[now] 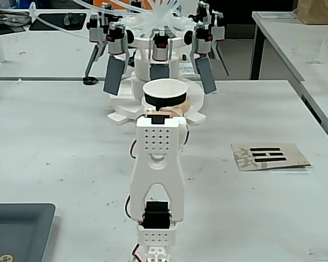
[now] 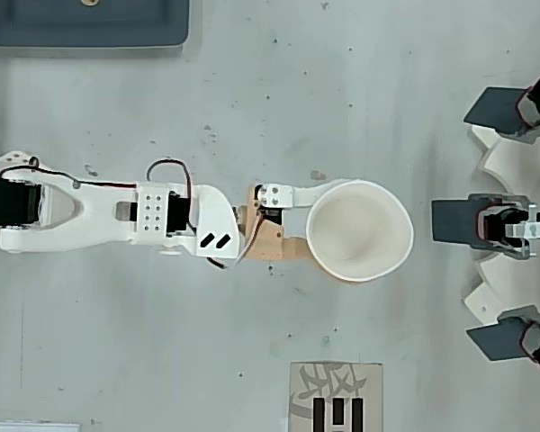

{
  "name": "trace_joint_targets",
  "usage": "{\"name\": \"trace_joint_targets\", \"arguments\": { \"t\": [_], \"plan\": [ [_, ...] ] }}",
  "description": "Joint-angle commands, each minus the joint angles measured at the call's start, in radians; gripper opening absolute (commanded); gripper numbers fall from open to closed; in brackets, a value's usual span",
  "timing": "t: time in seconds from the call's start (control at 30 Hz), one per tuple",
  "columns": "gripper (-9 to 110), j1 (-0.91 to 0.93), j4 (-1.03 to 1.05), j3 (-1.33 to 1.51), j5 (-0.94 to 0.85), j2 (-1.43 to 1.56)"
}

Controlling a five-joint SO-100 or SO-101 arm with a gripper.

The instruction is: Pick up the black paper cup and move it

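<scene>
Held aloft above a grey table (image 2: 252,108): the black paper cup (image 2: 359,230), clamped at its near side by the gripper (image 2: 335,230) of a white arm (image 2: 117,216) stretched out across the overhead view. Upright, mouth open, white inside and empty. In the fixed view, seen just over the wrist, black wall and white rolled rim (image 1: 164,87) showing in front of a white machine (image 1: 158,103) ringed with dark paddles (image 1: 113,75).

Gripper closed around the cup's wall, one white finger (image 2: 315,191) along the upper side in the overhead view, a tan one (image 2: 279,247) below. Exact contact points hidden under the rim, so probably mid-wall, though not certain.

Likely light and thin-walled, easy to crush; rim outline slightly out of round in the overhead view, perhaps from the squeeze. Matte paper likely to give fair friction. Best hold judged to be across the wall below the stiff rolled rim, with gentle force only.

Also on the table: a printed card (image 1: 269,155) at right and a dark tray (image 1: 19,224) at lower left in the fixed view.
</scene>
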Motion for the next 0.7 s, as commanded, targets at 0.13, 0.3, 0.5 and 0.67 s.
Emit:
{"name": "trace_joint_targets", "arguments": {
  "t": [0.13, 0.3, 0.5, 0.67],
  "plan": [
    [9, -0.012, 0.008, -0.098, 0.009, -0.008],
    [9, -0.017, 0.015, -0.112, 0.009, -0.018],
    [9, -0.018, 0.015, -0.118, 0.009, -0.028],
    [9, -0.018, 0.015, -0.118, 0.008, -0.028]
  ]
}}
